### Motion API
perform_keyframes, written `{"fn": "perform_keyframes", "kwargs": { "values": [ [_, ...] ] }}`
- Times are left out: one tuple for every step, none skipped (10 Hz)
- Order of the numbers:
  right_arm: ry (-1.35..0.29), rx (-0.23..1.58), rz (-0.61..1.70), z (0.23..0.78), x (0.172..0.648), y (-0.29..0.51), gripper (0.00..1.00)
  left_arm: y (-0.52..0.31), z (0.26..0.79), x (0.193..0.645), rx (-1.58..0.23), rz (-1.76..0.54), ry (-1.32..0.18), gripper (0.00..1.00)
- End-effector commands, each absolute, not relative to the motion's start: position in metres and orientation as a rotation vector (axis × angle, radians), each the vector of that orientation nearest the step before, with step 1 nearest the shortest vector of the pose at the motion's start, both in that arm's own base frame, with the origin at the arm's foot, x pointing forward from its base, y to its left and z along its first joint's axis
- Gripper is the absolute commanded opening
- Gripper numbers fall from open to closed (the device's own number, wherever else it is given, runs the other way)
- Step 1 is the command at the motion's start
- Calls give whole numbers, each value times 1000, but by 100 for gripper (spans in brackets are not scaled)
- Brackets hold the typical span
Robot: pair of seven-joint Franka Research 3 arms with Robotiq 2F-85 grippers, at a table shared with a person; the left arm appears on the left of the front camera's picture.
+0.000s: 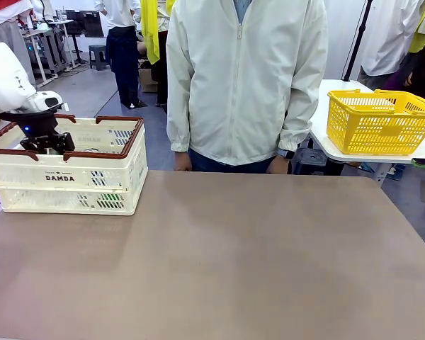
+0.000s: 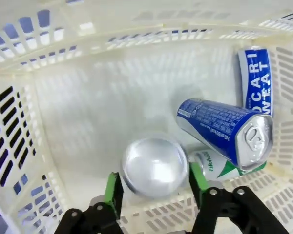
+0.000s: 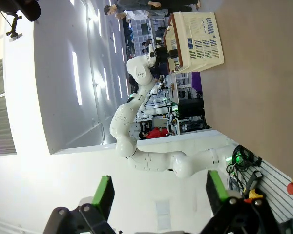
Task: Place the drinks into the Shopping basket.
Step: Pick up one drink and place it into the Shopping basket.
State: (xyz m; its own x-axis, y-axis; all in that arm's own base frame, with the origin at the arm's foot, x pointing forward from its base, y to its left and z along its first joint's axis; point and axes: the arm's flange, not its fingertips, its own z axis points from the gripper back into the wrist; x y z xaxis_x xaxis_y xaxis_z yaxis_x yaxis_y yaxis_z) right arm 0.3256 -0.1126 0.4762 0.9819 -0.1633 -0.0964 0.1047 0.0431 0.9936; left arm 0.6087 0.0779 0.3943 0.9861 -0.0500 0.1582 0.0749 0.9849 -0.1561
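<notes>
Crowding the Shopping basket (image 2: 63,97) floor: three drinks (image 2: 224,129).

Blurred can (image 2: 154,167) between tool pads (image 2: 113,191)

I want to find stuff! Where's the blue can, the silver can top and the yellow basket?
blue can (image 2: 219,124), left wrist view, its printed side.
silver can top (image 2: 155,166), left wrist view, its middle.
yellow basket (image 1: 377,126), front view, its front wall.

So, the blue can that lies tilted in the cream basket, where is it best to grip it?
Probably across the round body of the blue can, coming from above. It lies on its side, leaning on the green can, silver top toward the camera, so its curved flanks are free; the ends sit near the Shopping basket wall.
</notes>
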Motion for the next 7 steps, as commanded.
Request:
{"fn": "perform_keyframes", "kwargs": {
  "values": [
    [-43,1518,-224,481,327,-112,100,78,411,604,-146,-49,-185,100],
    [-43,1518,-224,481,327,-112,100,82,422,600,-157,-40,-210,100],
    [-43,1518,-224,481,327,-112,100,87,448,591,-187,-82,-247,100],
    [-43,1518,-224,481,327,-112,100,92,484,577,-249,-144,-299,100],
    [-43,1518,-224,481,327,-112,100,99,525,563,-344,-197,-312,100],
    [-43,1518,-224,481,327,-112,100,105,560,548,-452,-225,-305,100],
    [-43,1518,-224,481,327,-112,100,113,591,529,-568,-198,-348,100]
  ]
}}
